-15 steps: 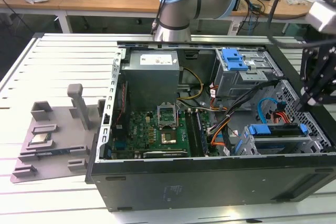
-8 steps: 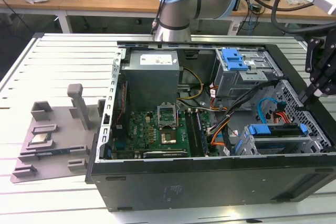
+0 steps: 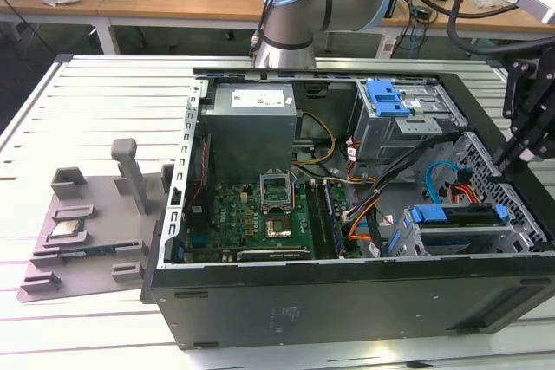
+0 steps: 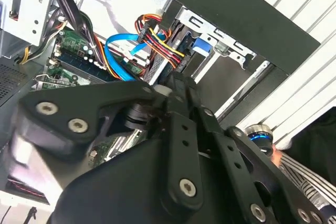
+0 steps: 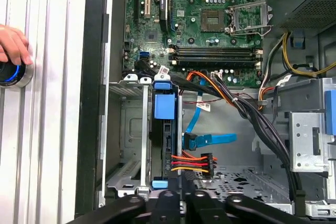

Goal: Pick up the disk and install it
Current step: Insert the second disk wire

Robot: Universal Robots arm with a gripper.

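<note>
The disk [image 3: 455, 217] stands on edge in the drive cage at the front corner of the open computer case [image 3: 347, 296], on the exterior view's right. Its blue caddy frames it along the top. In the first wrist view the disk [image 5: 164, 145] runs down a slot of the cage, with a blue caddy tab at each end. My gripper [image 3: 501, 160] hangs just above the cage's right end. In both wrist views its fingers [image 4: 176, 80] come together, shut, by the disk's cable end [image 5: 184, 200]; I cannot tell whether they touch it. The caddy's blue end [image 4: 202, 45] shows beyond the fingertips.
Red, yellow and orange power wires [image 5: 191, 162] and a blue data cable [image 5: 210, 140] lie beside the cage. The motherboard [image 3: 260, 214] lies in the case's front left part in the exterior view. A grey fixture tray [image 3: 87, 231] sits outside on the left. A person's hand [image 5: 13, 45] rests on a blue-lit knob [image 5: 10, 74].
</note>
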